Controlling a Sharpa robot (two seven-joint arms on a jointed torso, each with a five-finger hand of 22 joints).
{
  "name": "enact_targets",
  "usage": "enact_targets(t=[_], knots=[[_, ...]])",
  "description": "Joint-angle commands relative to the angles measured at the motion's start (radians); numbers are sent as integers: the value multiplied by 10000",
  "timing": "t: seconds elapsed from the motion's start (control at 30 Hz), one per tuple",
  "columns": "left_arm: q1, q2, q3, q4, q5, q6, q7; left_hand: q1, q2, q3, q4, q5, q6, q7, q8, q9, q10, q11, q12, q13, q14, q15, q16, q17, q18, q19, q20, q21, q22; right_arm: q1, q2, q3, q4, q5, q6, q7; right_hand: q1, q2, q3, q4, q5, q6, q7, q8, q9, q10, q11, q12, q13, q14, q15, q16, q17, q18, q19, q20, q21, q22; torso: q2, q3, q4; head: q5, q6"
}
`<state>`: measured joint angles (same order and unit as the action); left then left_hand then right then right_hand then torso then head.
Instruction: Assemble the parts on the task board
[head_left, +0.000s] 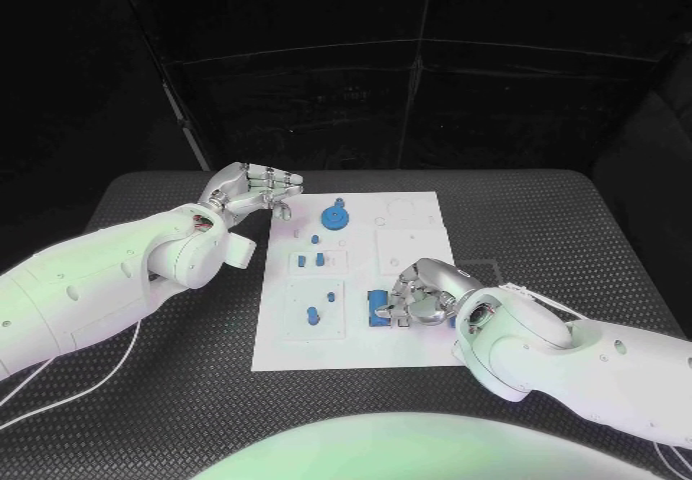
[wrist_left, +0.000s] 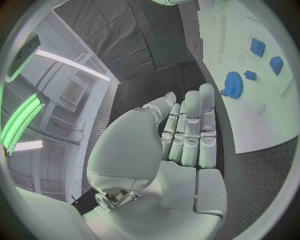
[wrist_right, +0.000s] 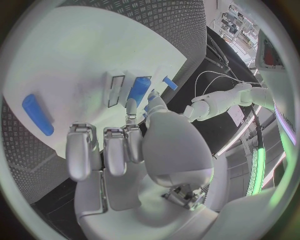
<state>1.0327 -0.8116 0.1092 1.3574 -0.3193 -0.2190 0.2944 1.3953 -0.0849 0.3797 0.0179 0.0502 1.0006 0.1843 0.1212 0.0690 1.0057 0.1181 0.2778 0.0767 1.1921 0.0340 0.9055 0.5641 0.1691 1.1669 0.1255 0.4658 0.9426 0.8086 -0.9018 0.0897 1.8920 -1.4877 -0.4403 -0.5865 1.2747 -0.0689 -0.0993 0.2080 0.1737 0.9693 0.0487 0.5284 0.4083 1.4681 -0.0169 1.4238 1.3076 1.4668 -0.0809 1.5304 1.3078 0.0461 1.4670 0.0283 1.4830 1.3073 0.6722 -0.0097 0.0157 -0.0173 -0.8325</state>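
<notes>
Seating the blue block (head_left: 379, 305) on the white board (head_left: 411, 345)

My right hand (head_left: 418, 297) seems to pinch it; I'd press straight down. Left hand (head_left: 257, 190), fingers together, holds nothing.

You can't really tell if the right hand (head_left: 418, 296) grips that blue part (head_left: 379, 305); its fingers cover part of it.
</notes>
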Motion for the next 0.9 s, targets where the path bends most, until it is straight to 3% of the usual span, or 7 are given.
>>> enact_targets(t=[0.03, 0.3, 0.73, 0.9], knots=[[13, 0, 9, 27, 38, 96, 15, -89, -28, -61, 21, 43, -57, 20, 33, -16, -62, 22, 51, 0, -67, -11, -48, -14, 131, -37, 62, -64, -16, 13, 18, 4, -14, -408, 133, 107, 582, 60, 241, -390, -254, 106, -19, 55, 42, 86, -100, 37, 993, 850, -97, 5, 1673, -89, 328, -88, 51, 804, 0, -5, 23, 6, -13], [13, 0, 9, 22, 38, 96, 12, -84, -25, -61, 16, 44, -68, 24, 30, -17, -72, 25, 54, -1, -71, -8, -49, -16, 131, -37, 63, -69, -20, 13, 100, 4, -98, -832, 122, 8, 1161, 53, 611, -866, -575, 213, -50, 17, 59, 105, -129, 50, 1034, 858, -119, 21, 1720, -99, 342, -116, 66, 852, 1, -2, 8, 40, -43], [13, 15, 9, 14, 38, 93, 6, -78, -15, -56, 14, 45, -73, 27, 30, -17, -78, 27, 58, -2, -76, -7, -52, -19, 130, -38, 64, -74, -25, 13, 253, 5, -264, -1076, -406, -210, 825, 216, 699, -750, -631, 430, -125, 74, 111, 173, -181, 122, 1128, 864, -154, 30, 1746, -111, 368, -140, 93, 918, 4, -3, 16, -2, -75], [13, 17, 9, 5, 38, 97, 10, -78, -15, -56, 14, 45, -73, 27, 30, -17, -78, 27, 58, -2, -76, -7, -52, -19, 130, -38, 64, -74, -25, 12, 200, 5, -217, -1102, -684, 59, 923, 208, 772, -852, -577, 462, -171, 85, 130, 204, -223, 160, 1177, 871, -188, 44, 1780, -117, 382, -165, 108, 952, -2, 4, -2, 66, -78]])
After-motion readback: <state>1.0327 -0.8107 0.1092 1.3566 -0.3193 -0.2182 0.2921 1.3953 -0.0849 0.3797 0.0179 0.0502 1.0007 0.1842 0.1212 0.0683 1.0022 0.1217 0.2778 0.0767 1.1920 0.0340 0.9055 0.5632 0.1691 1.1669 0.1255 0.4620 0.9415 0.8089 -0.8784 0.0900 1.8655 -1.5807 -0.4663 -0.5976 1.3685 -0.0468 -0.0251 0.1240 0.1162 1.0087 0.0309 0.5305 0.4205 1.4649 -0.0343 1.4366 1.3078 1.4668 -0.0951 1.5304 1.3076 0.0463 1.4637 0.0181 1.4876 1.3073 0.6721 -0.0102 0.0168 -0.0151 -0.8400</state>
